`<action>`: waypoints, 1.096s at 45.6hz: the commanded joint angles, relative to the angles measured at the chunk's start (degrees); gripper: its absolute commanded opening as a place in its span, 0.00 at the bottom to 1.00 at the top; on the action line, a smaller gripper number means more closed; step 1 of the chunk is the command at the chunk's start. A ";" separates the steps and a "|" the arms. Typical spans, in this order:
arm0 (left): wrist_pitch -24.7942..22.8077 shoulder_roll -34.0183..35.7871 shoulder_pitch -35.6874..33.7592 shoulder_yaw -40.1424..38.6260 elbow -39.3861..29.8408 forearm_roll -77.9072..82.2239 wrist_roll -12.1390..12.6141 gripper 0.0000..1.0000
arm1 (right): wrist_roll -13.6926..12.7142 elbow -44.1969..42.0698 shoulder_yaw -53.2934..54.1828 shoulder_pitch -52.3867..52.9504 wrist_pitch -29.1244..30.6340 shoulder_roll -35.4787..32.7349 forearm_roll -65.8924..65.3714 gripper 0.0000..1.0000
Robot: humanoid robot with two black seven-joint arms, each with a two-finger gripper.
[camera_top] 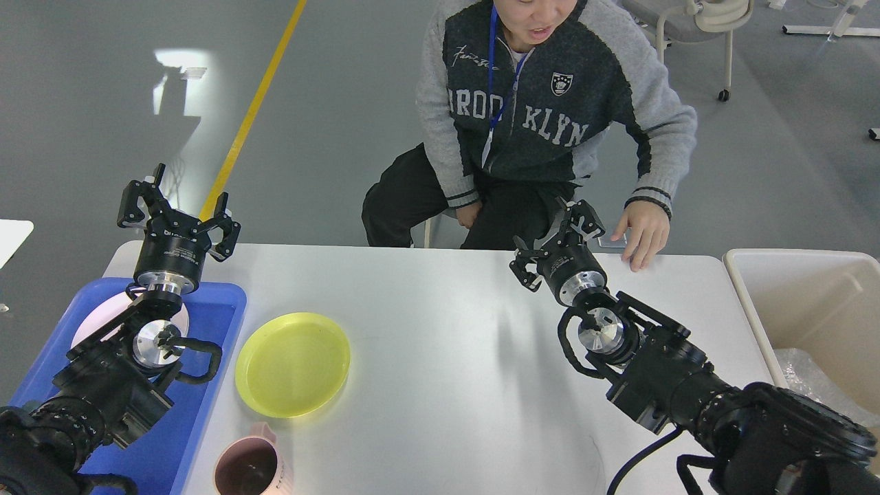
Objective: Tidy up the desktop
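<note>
White desktop [440, 330] fills the lower half of the view, yellow plate [292, 364] as landmark. Left gripper [177, 214] hangs beyond the plate over the blue tray [220, 309], fingers spread, empty. Right gripper [555, 242], far right of the plate, looks released, probably awaiting a target. Pink mug [249, 467] sits nearer than the plate.

Matte desktop [440, 330], glossy plastic plate [292, 364]

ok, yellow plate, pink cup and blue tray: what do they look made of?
Yellow plate: likely translucent plastic, glossy; the rim glows lighter and the white desktop tints through it. Pink cup: matte and opaque; plastic or ceramic, cannot tell. Blue tray: probably moulded plastic, with uniform colour, rounded corners and a soft sheen.
</note>
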 commanded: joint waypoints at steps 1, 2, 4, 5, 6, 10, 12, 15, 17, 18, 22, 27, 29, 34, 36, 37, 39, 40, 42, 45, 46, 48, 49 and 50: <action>0.00 0.02 0.00 -0.01 0.00 0.00 0.00 0.97 | 0.00 0.00 0.00 0.00 0.00 0.00 0.00 1.00; 0.00 0.02 0.00 -0.01 0.00 0.00 0.00 0.97 | 0.00 0.00 0.00 0.00 0.00 0.00 0.00 1.00; 0.00 0.02 0.00 -0.01 0.00 0.00 0.00 0.97 | 0.00 0.00 0.00 0.00 0.00 0.00 0.00 1.00; 0.00 0.02 0.00 -0.01 0.00 0.00 0.00 0.97 | 0.00 0.00 0.00 0.00 0.00 0.00 0.00 1.00; 0.00 0.02 0.00 -0.01 0.00 0.00 0.00 0.97 | 0.00 0.00 0.00 0.00 0.00 0.00 0.00 1.00; 0.00 0.02 0.00 -0.01 0.00 0.00 0.00 0.97 | 0.00 0.00 0.00 0.00 0.00 0.00 0.00 1.00; 0.00 0.02 0.00 -0.01 0.00 0.00 0.00 0.97 | 0.00 0.00 0.00 0.00 0.00 0.00 0.00 1.00; 0.00 0.02 0.00 -0.01 0.00 0.00 0.00 0.97 | 0.00 0.00 0.00 0.00 0.00 0.00 0.00 1.00; 0.00 0.02 0.00 -0.01 0.00 0.00 0.00 0.97 | 0.00 0.00 0.00 0.00 0.00 0.00 0.00 1.00; 0.00 0.02 0.00 -0.01 0.00 0.00 0.00 0.97 | 0.00 0.00 0.00 0.00 0.00 0.00 0.00 1.00; 0.00 0.02 0.00 -0.01 0.00 0.00 0.00 0.97 | 0.00 0.00 0.00 0.00 0.00 0.00 0.00 1.00; 0.00 0.02 0.00 -0.01 0.00 -0.09 0.00 0.97 | 0.00 0.00 0.00 0.00 0.00 0.00 0.00 1.00; 0.00 0.02 0.00 -0.01 0.00 0.00 0.00 0.97 | 0.00 0.00 0.00 0.00 0.00 0.00 0.00 1.00; 0.00 -0.07 0.00 -0.01 0.00 0.00 0.00 0.97 | 0.00 0.00 0.00 0.00 0.00 0.00 0.00 1.00; 0.00 0.02 0.00 -0.01 0.00 0.00 0.00 0.97 | 0.00 0.00 0.00 0.00 0.00 0.00 0.00 1.00; 0.00 0.02 0.00 -0.01 0.00 0.00 0.00 0.97 | 0.00 0.00 0.00 0.00 0.00 0.00 0.00 1.00; 0.00 0.02 0.00 -0.01 0.00 0.00 0.00 0.97 | 0.00 0.00 0.00 0.00 0.00 0.00 0.00 1.00; 0.00 0.02 0.00 -0.01 0.00 0.00 0.00 0.97 | 0.00 0.00 0.00 0.00 0.00 0.00 0.00 1.00; 0.00 0.02 0.00 -0.01 0.00 0.00 0.00 0.97 | 0.00 0.00 0.00 0.00 0.00 0.00 0.00 1.00; 0.00 0.02 0.00 -0.01 0.00 0.00 0.00 0.97 | 0.00 0.00 0.00 0.00 0.00 0.00 0.00 1.00; 0.00 0.02 0.00 -0.01 0.00 -0.09 0.00 0.97 | 0.00 0.00 0.00 0.00 0.00 0.00 0.00 1.00; 0.00 -0.07 0.00 -0.01 0.00 -0.01 0.00 0.97 | 0.00 0.00 0.00 0.00 0.00 0.00 0.00 1.00; 0.00 0.02 0.00 -0.01 0.00 0.00 0.00 0.97 | 0.00 0.00 0.00 0.00 0.00 0.00 0.00 1.00; 0.00 -0.07 0.00 -0.01 0.00 0.00 0.00 0.97 | 0.00 0.00 0.00 0.00 0.00 0.00 0.00 1.00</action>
